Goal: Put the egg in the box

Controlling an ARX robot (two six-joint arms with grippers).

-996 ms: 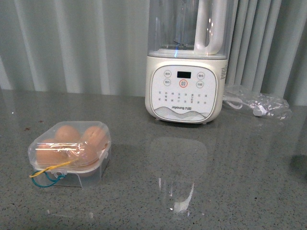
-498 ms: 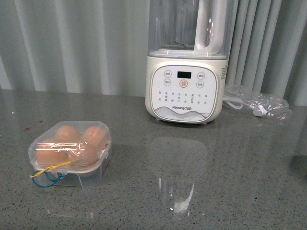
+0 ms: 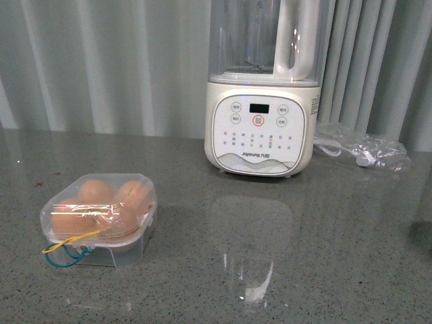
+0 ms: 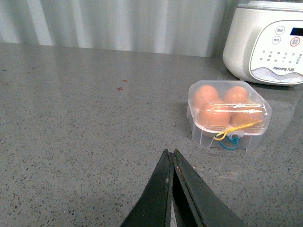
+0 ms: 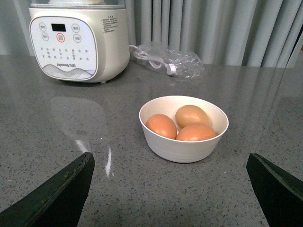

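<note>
Nothing on the counter has moved since earlier frames. Box [image 3: 100,217] sits lid-closed holding four eggs [image 4: 213,115]. Left gripper [image 4: 171,156] is pressed together; right gripper [image 5: 170,189] is spread wide before a bowl [image 5: 183,143].

Left gripper [image 4: 171,153]: jaws fully closed, tips meeting at a point, nothing held between them. Right gripper [image 5: 170,189]: jaws spread wide, one finger [image 5: 57,194] at each lower corner of its wrist view, nothing held. Neither arm appears in the front view (both out of frame).
</note>
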